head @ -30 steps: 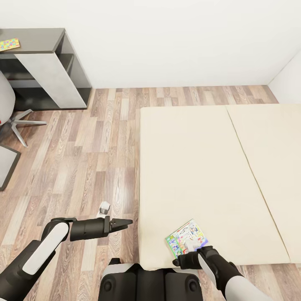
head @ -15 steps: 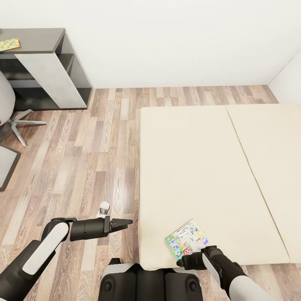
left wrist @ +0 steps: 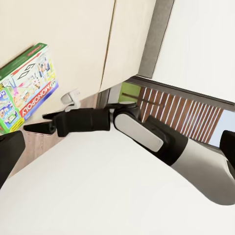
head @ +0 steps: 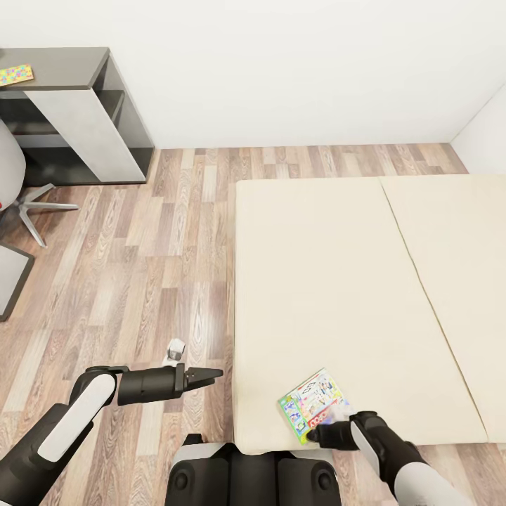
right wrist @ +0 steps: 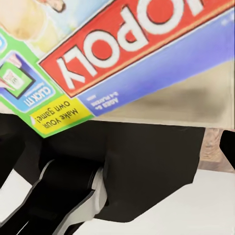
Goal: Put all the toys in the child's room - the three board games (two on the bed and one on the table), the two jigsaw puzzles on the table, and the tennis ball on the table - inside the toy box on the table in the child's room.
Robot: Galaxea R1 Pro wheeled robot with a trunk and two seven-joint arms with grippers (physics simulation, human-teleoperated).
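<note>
The right gripper sits at the near corner of 1 board game lying flat near the bed's front edge; whether its jaws are closed, I cannot tell. The box looks light, stiff and slick, so pinch an overhanging edge. The left gripper hangs open over the floor.

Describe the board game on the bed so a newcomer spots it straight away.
Find the wide beige bed and go to its near edge, by the right gripper. The board game lies flat there: a green-edged Monopoly box with a red logo band, the one colourful thing on the plain mattress.
</note>
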